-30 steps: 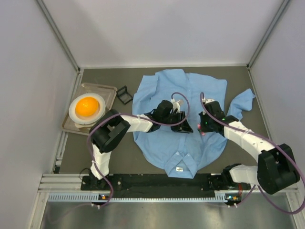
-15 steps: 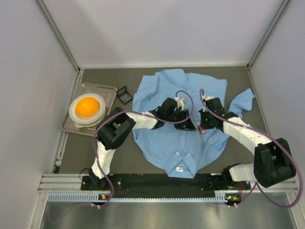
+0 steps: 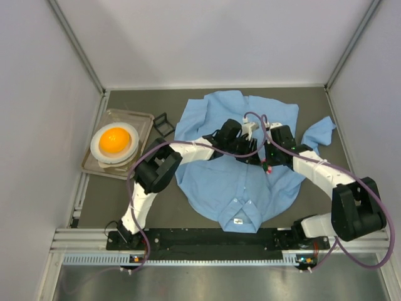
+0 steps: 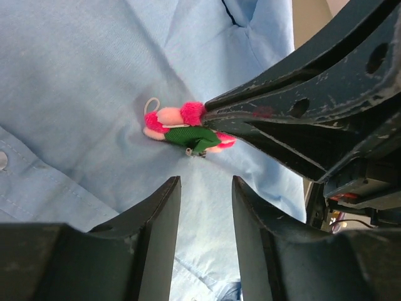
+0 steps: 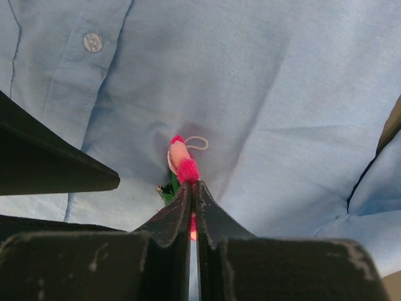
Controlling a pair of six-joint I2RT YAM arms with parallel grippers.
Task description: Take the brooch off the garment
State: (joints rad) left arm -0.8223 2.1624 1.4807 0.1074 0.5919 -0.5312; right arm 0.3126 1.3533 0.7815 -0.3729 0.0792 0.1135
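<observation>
Grey walls close off three sides of the dark counter (image 3: 125,194). The garment (image 3: 213,182), a light blue shirt, lies spread flat in the middle of it with its collar toward the arm bases. Off to the left I see a tray (image 3: 143,118) carrying a white plate (image 3: 95,147) with an orange ball (image 3: 114,140) on it, well apart from the shirt.

Both arms reach out over the shirt and meet above its right half in the top view. My left arm (image 3: 188,149) stretches far across, its forearm nearly level. My right arm (image 3: 313,169) bends at the elbow and comes in from the right side, so the two wrists sit just beside each other.

On the right wrist camera, the right hand (image 5: 193,188) is clenched on the brooch (image 5: 182,162), its two fingers pressed together with a pink petal pinched at their tips. The brooch lies against the blue cloth, tipped on edge, with green backing and a small white loop showing. The fabric puckers around it. I cannot tell whether its pin goes through the cloth. A shirt button (image 5: 93,42) sits up and to the left of it.

On the left wrist camera, the left hand (image 4: 205,188) hovers just short of the brooch, fingers parted with only bare cloth between them, gripping nothing.
</observation>
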